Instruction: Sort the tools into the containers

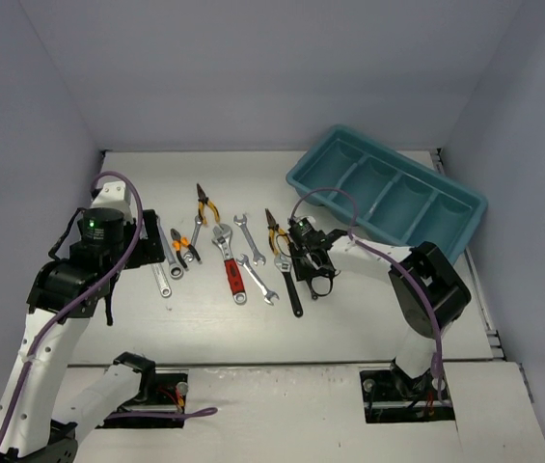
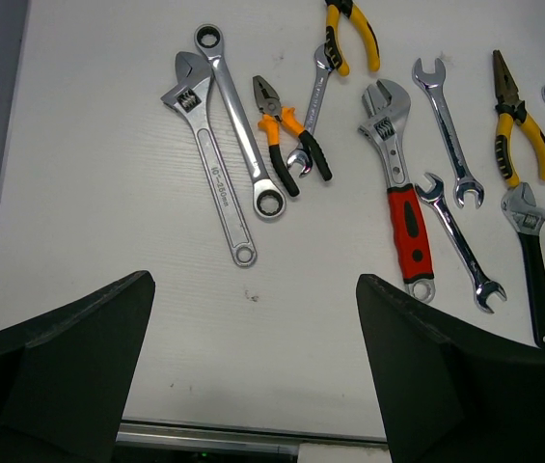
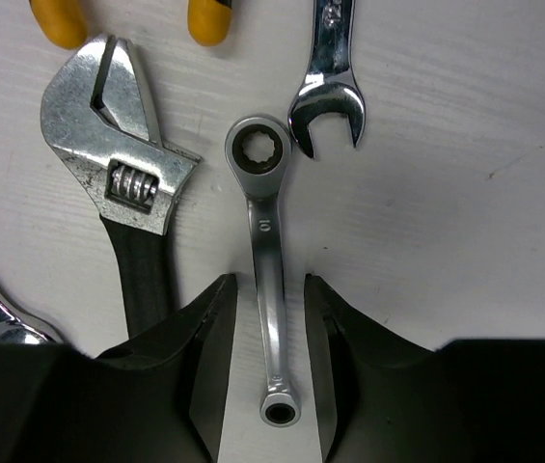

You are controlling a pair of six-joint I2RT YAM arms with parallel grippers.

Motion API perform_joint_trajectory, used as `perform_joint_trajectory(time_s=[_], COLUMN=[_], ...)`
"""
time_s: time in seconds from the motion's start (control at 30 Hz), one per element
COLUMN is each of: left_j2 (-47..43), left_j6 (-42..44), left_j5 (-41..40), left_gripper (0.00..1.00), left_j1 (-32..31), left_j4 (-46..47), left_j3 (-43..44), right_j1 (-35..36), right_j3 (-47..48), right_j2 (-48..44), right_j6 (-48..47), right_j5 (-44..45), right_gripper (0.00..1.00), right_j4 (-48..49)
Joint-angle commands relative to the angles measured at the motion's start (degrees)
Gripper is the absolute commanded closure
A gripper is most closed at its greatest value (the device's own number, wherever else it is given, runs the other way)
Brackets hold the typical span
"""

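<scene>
The tools lie in a row on the white table (image 1: 368, 318), between the two arms. My right gripper (image 3: 270, 282) is low over them, its jaws straddling the shaft of a small silver ratchet wrench (image 3: 264, 241) with a narrow gap on each side. A black-handled adjustable wrench (image 3: 118, 164) lies just left of it. My left gripper (image 2: 253, 289) hangs wide open above bare table, near a red-handled adjustable wrench (image 2: 399, 183) and a long silver adjustable wrench (image 2: 204, 159). The teal tray (image 1: 460, 236) of containers sits at the back right, with nothing showing in its compartments.
An open-end wrench (image 3: 330, 87) and yellow pliers handles (image 3: 60, 24) lie just beyond the straddled wrench. Small orange-handled pliers (image 2: 277, 135) and a ring wrench (image 2: 238, 121) rest ahead of the left gripper. Grey walls close in the left, back and right.
</scene>
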Motion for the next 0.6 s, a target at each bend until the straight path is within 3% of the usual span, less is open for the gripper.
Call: perform_joint_trajectory(time_s=[0.0,0.13,0.4,0.57], left_j2=[-0.04,-0.45,-0.88,0.34], left_j6=[1.72,1.79,1.34,1.0], left_j5=[0.02,0.02,0.45,0.47], left_gripper=[0.17,0.17,0.17,0.17], left_j1=[0.23,0.23,0.23,0.23], left_j4=[1.64,1.64,1.63,1.72], left_j3=[2.49,2.24,3.13,3.99], right_j1=[0.44,0.52,0.29,-6.09], right_j3=[-0.41,-2.43,-3.3,0.68], right_j2=[0.82,0.56,-12.88,-21.8], right_j6=[1.21,2.96,3.97,5.11], right_j5=[1.73,3.68,6.34,7.34], right_gripper=[0.76,0.99,1.0,1.0], right_j4=[1.28,1.29,-0.7,-2.67])
